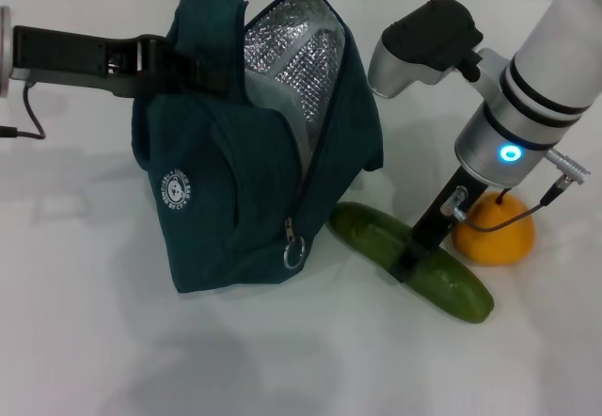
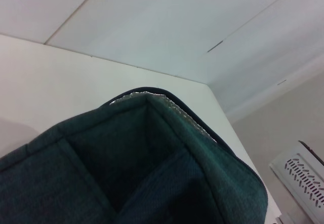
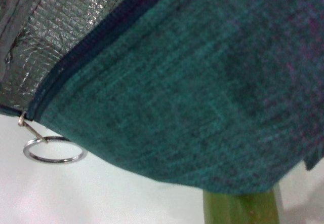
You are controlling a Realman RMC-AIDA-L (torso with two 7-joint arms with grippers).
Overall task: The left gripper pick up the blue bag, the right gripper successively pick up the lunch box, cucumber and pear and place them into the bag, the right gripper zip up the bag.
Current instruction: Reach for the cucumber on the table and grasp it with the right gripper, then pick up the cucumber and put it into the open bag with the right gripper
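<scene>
Now the right end effector (image 1: 406,264) is down on the long dark green cucumber (image 1: 451,282) beside the dark teal-blue fabric bag (image 1: 235,200).

Its black fingers grasp the cucumber's middle on the white tabletop (image 1: 94,341); the squat orange-yellow pear (image 1: 499,237) sits just behind. The left end effector (image 1: 174,66) is clenched on the bag's top, holding it open, foil lining (image 1: 292,58) showing, ring zipper pull (image 3: 53,150) hanging at the bag's front.

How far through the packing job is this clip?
Early-middle. The left gripper holds the blue bag open; no lunch box shows outside it. The right gripper is down on the cucumber, which lies on the table beside the pear. Both remain, then zipping.
</scene>
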